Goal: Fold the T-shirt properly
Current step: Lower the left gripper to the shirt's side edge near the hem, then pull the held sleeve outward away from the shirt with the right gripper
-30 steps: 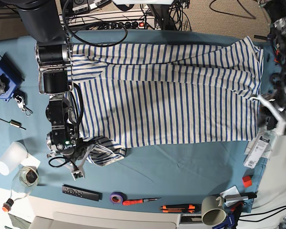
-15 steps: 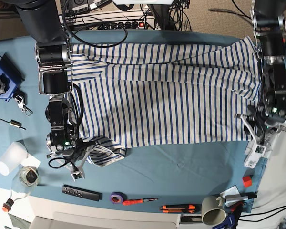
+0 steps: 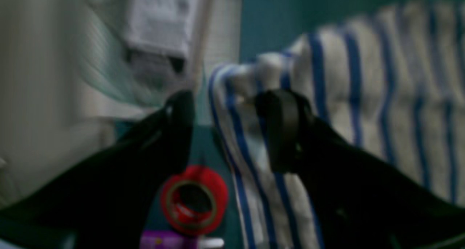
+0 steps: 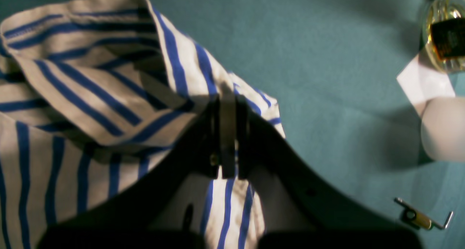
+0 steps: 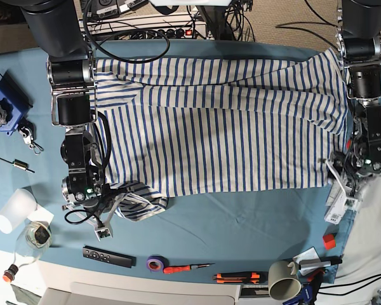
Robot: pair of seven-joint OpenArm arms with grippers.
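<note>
Across the table, T-shirt lengthwise.

base view: looking straight down from high above, taking in the whole table.
left wrist view: sitting close behind the left hand, facing the T-shirt edge, blurred.
right wrist view: sitting close behind the right hand, sharing the bunched sleeve at the base frame's lower left.
</note>
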